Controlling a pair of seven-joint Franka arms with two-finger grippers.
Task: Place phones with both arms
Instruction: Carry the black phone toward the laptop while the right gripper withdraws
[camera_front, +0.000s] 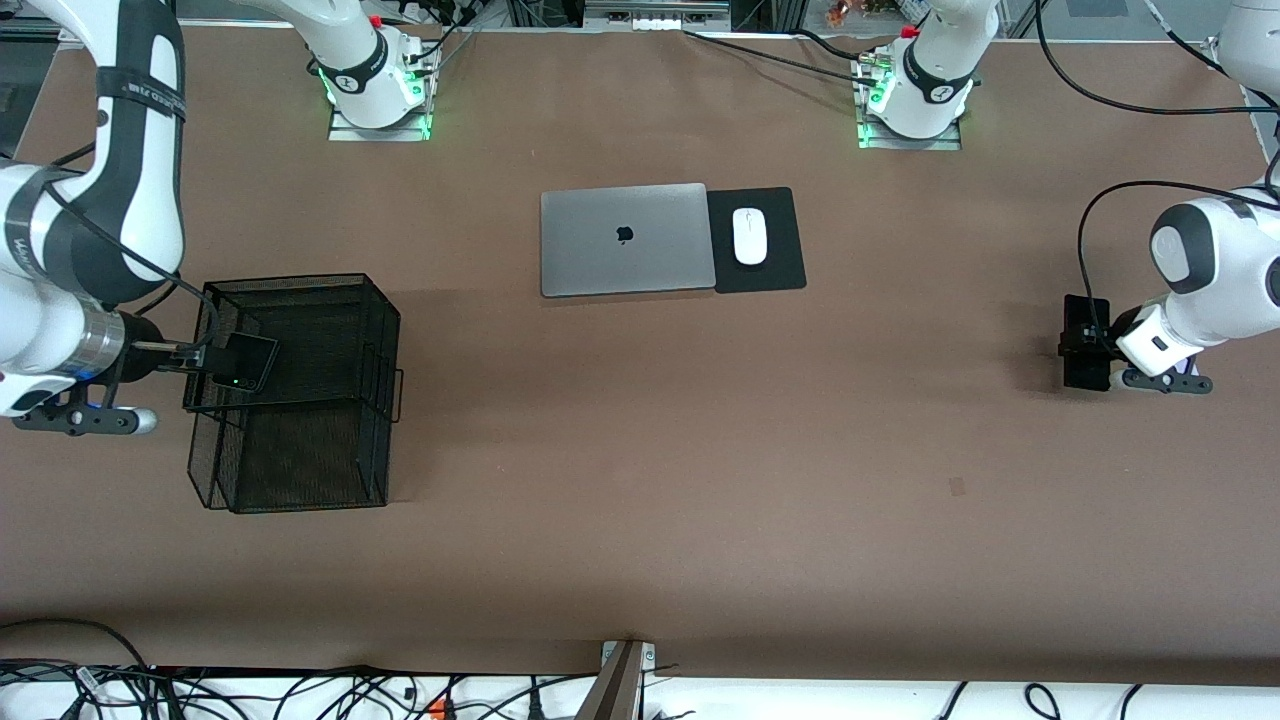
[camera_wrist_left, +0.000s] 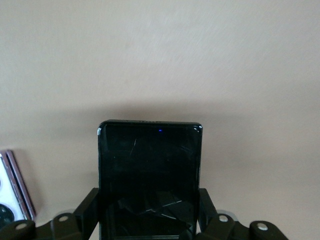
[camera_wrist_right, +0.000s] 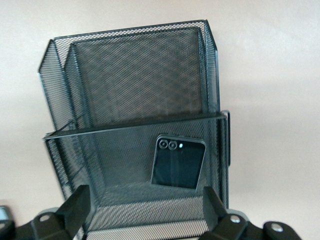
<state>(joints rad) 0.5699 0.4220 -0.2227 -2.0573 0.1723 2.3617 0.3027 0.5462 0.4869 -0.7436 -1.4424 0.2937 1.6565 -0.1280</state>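
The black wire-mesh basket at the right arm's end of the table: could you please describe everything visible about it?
The black wire-mesh basket is a rectangular metal organiser with fine see-through mesh walls, an inner divider forming compartments, and a small side handle. It stands on the brown table. A small squarish black phone with two lenses leans inside one compartment. The open right gripper is at its rim.

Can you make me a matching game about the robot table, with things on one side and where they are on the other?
Things:
1. white mouse
2. black phone
3. small black phone
4. laptop

Places:
A. inside the mesh basket
B. on the black mouse pad
C. clamped in the left gripper
D. shut, beside the mouse pad

Pairs: 1-B, 2-C, 3-A, 4-D
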